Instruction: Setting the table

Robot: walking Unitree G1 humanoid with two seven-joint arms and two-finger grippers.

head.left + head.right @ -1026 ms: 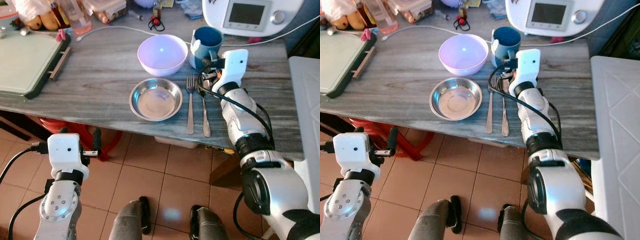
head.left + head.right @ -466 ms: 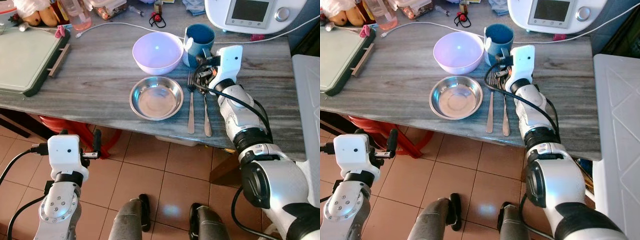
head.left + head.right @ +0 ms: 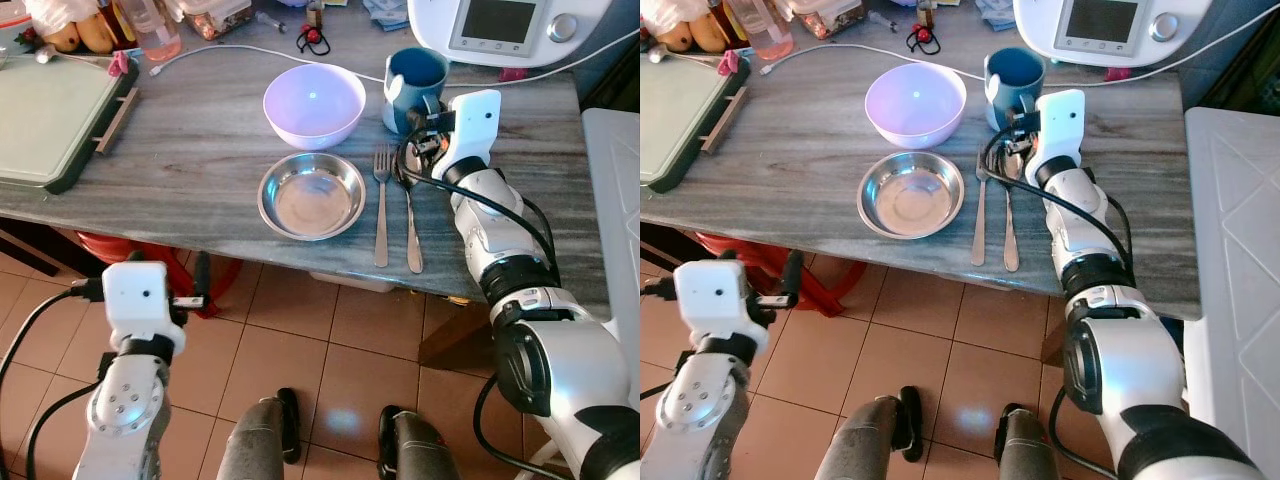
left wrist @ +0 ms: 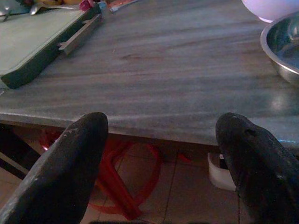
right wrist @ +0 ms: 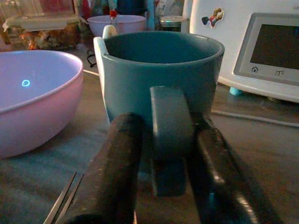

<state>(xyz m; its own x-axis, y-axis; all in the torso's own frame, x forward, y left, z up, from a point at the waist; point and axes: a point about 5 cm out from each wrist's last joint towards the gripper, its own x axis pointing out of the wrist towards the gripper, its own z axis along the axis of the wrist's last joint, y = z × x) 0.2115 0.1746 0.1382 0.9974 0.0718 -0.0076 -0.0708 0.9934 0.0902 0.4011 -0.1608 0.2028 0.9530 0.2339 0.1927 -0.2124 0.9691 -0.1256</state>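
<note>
1. Right gripper [image 5: 161, 154] is clamped on the handle of the blue mug [image 3: 415, 75]; in the right wrist view its two black fingers [image 5: 114, 172] press that handle from both sides.
2. That mug stands upright on the grey wooden table [image 3: 200, 150] in the upper centre-right of the left eye view, just in front of the white appliance with a screen [image 3: 500, 25].
3. Just to its left sits the lilac bowl [image 3: 313, 103], and below the bowl, nearer the table's front edge, lies the steel dish [image 3: 311, 196].
4. Right of the dish a fork [image 3: 381, 205] and a spoon [image 3: 408, 215] lie side by side, handles pointing toward the table edge; the spoon's bowl end is partly hidden by the right arm's cables.
5. A green tray [image 3: 50, 115] occupies the upper left of the frame, with a white cable [image 3: 215, 52] running along the table behind the bowl and mug.
6. Left gripper [image 4: 159, 158] hangs below the table edge at lower left, fingers spread apart and holding nothing.
</note>
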